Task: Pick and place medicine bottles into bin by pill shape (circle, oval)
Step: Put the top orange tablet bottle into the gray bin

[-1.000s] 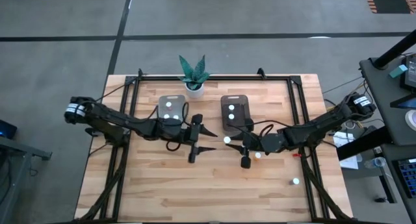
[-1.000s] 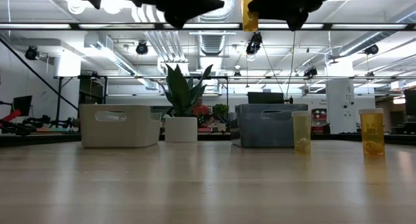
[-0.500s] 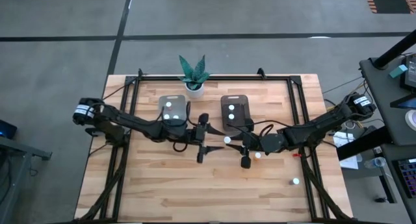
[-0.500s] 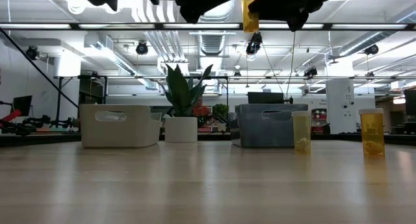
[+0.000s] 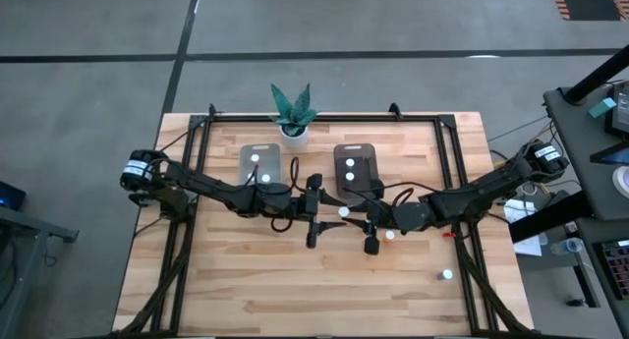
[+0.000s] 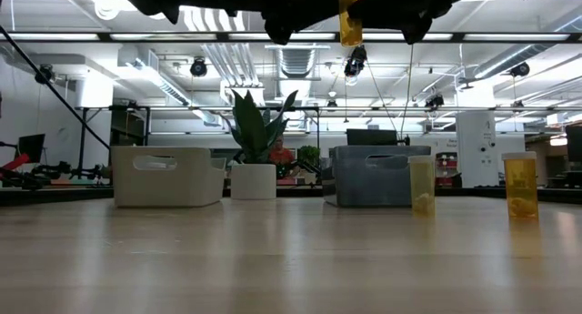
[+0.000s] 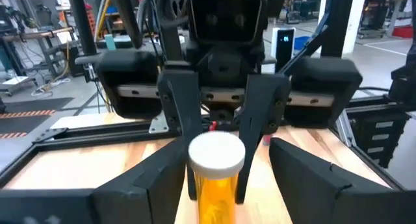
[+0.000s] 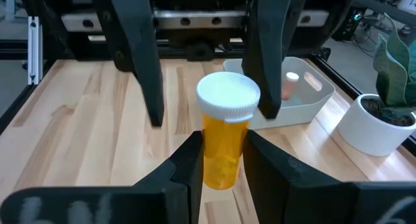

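My right gripper (image 5: 351, 213) is shut on an amber medicine bottle with a white cap (image 8: 227, 130), held high over the table's middle; the bottle also shows in the low view (image 6: 349, 21). My left gripper (image 5: 326, 213) is open, level, facing the right gripper. Its two fingers (image 7: 140, 185) stand on either side of the same bottle (image 7: 216, 165) without touching it. Two more bottles (image 6: 421, 184) (image 6: 520, 184) stand on their bases on the table, right of middle. The pale clear bin (image 5: 257, 154) and the dark grey bin (image 5: 358, 172) sit at the far middle, with bottles inside. My right gripper pinches the bottle's amber body (image 8: 209, 160) between its two fingers, below the white cap. The fingers come level from the table's right side. The bottle stands upright, cap up, lifted well clear of the table.
A green plant in a white pot (image 5: 293, 131) stands at the far edge between the bins. One loose bottle (image 5: 389, 235) stands just near of the right gripper, another (image 5: 447, 275) toward the near right corner. A black frame rails the table's sides and far edge.
My left gripper has travelled toward the table's right edge, staying open, and now has its fingers around the bottle that my right gripper holds.
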Tool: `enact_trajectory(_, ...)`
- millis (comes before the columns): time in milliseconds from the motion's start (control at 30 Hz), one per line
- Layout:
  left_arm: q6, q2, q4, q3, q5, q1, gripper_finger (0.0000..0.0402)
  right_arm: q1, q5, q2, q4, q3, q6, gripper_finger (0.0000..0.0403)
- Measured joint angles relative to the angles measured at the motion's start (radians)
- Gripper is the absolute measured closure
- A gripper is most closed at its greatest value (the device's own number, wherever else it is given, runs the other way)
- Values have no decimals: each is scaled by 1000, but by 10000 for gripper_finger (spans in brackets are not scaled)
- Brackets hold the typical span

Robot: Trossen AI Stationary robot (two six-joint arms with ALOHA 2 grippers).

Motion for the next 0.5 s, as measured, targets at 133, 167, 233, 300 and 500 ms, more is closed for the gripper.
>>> enact_trajectory(133, 0, 0, -5, -2, -28, 0, 225, 0, 4, 0, -1, 0, 0, 314)
enact_trajectory(167, 0, 0, -4, -2, -29, 0, 233, 0, 4, 0, -1, 0, 0, 314)
enact_trajectory(233, 0, 0, -2, -2, -31, 0, 249, 0, 4, 0, -1, 0, 0, 314)
enact_trajectory(300, 0, 0, -3, -3, -31, 0, 265, 0, 4, 0, -1, 0, 0, 314)
enact_trajectory(500, 0, 0, -3, -3, -50, 0, 305, 0, 22, 0, -1, 0, 0, 314)
